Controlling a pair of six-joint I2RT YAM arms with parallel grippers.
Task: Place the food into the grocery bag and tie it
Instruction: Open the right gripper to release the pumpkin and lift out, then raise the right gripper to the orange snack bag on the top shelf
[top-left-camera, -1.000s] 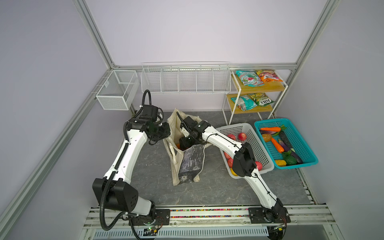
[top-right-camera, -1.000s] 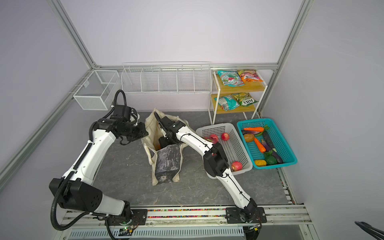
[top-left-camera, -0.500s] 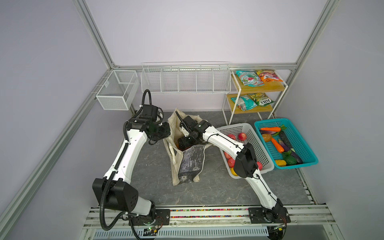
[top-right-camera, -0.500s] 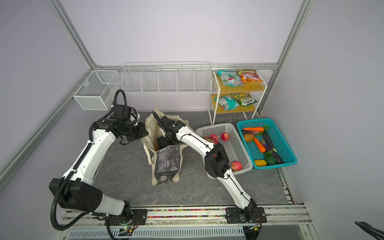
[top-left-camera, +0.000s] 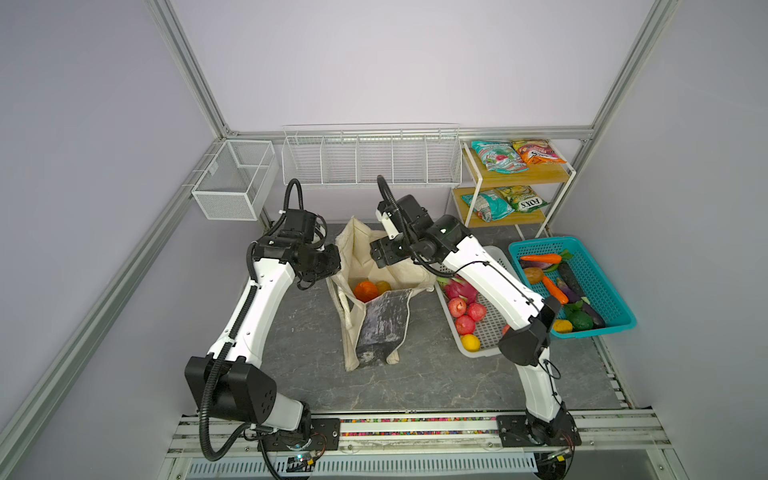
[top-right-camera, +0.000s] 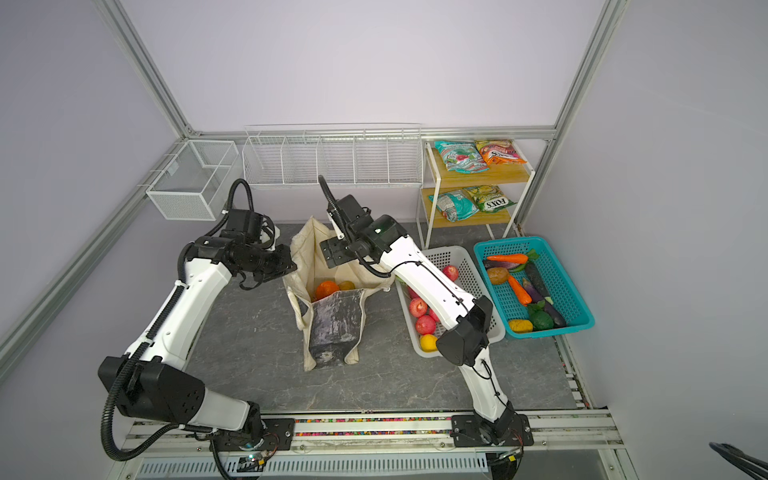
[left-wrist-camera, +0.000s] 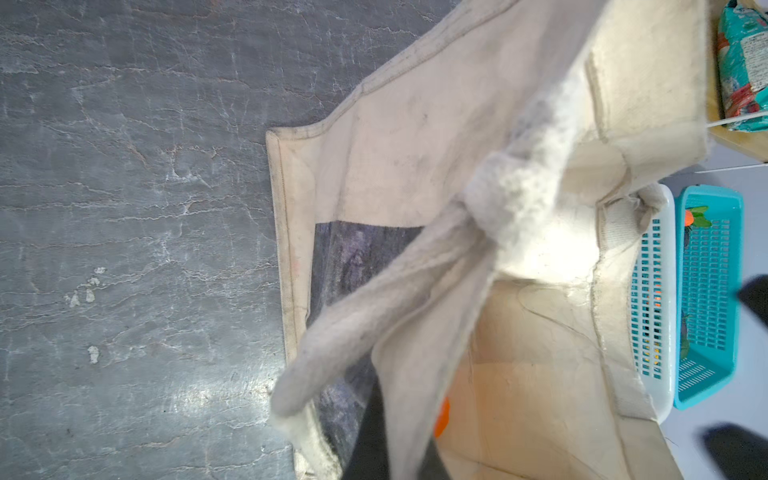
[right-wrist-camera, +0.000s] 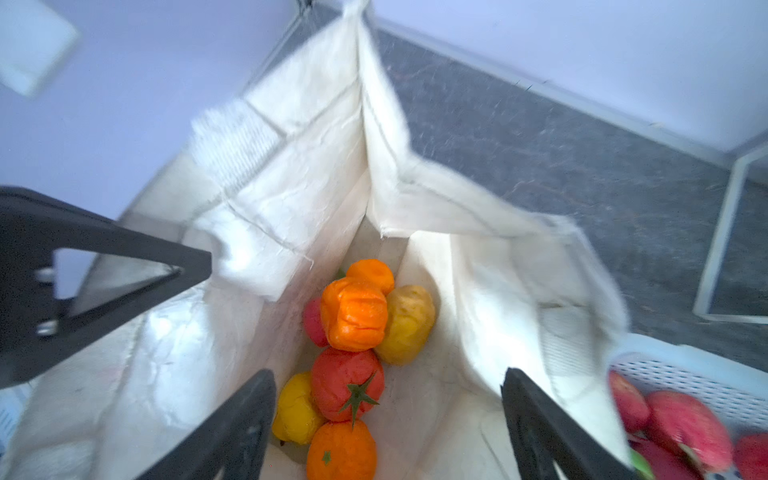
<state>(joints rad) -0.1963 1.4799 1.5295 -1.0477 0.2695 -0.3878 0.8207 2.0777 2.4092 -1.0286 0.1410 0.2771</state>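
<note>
Grey slate-look counter (top-left-camera: 299, 332) fills the cell, with lilac walls on three sides. At my far left a white mesh bin (top-left-camera: 232, 183) hangs on the frame.

Next comes the left tool (top-left-camera: 332, 268), pressed against the left rim of the grocery bag (top-left-camera: 361, 245). Its jaws are fully closed on the cream fabric there. The left wrist view shows a strap (left-wrist-camera: 374, 316) and the bag's edge running right up to the lens.

The bag stands upright mid-counter, mouth open, with the dark marbled panel (top-left-camera: 384, 320) facing me. Down inside I see a crumpled orange piece (right-wrist-camera: 355, 316) and a potato (right-wrist-camera: 405, 324) touching it. Below them are a tomato (right-wrist-camera: 347, 384), a yellow fruit (right-wrist-camera: 295, 409) and a round orange (right-wrist-camera: 340, 451).

The right tool (right-wrist-camera: 386, 374) hangs above the bag's mouth, its jaws spread wide with nothing gripped between them.

Just right of the bag sits the white basket (top-left-camera: 484, 353) with red apples (top-left-camera: 459, 308) in it. Beside that, the teal basket (top-left-camera: 602, 286) holds vegetables. Behind both baskets, snack packets (top-left-camera: 500, 157) lie on the shelf (top-left-camera: 523, 176) by the back wall.
</note>
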